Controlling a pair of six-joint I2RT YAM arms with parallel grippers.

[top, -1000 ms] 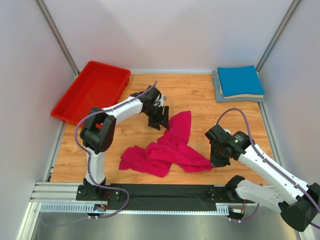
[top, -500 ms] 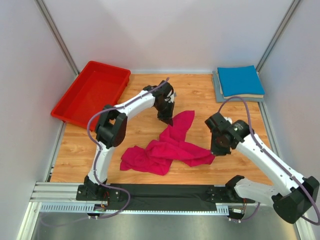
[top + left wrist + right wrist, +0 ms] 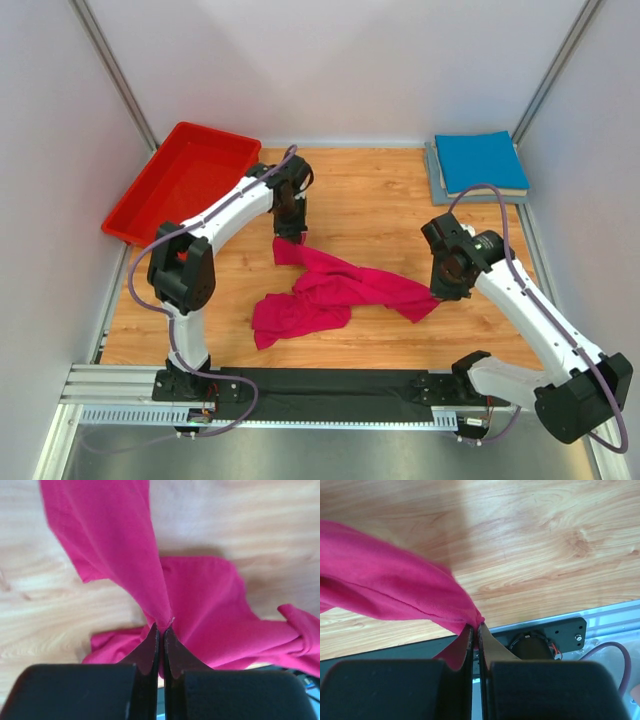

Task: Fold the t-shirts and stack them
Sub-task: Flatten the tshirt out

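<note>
Magenta t-shirt (bunched midway) lies lengthwise left-to-right: left hand pinches its far-left end, right hand its right end.

You're looking at a wood-grain counter, boxed in by plain pale walls, metal posts in both back corners, soft even light throughout.

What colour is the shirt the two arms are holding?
Plain magenta-pink shirt, clearest in the left wrist view.
</note>
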